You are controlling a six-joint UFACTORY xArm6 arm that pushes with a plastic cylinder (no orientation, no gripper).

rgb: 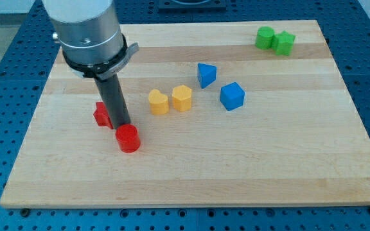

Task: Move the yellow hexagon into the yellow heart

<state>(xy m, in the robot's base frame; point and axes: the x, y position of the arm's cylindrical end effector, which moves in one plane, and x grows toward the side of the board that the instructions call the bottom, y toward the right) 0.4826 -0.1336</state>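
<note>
My tip (122, 126), the bare lower end of the dark rod, holds nothing; it sits between a red block (101, 114) at its left and a red cylinder block (128, 138) just below it. The yellow hexagon block (182, 98) stands upright near the middle of the wooden board (268, 167), with no clear long axis. It is just beside the yellow heart block (158, 102) on its left; I cannot tell whether they touch. Right of them lie a blue triangular block (205, 74) and a blue cube block (232, 96). Two green blocks (275, 40) sit together at the top right.
</note>
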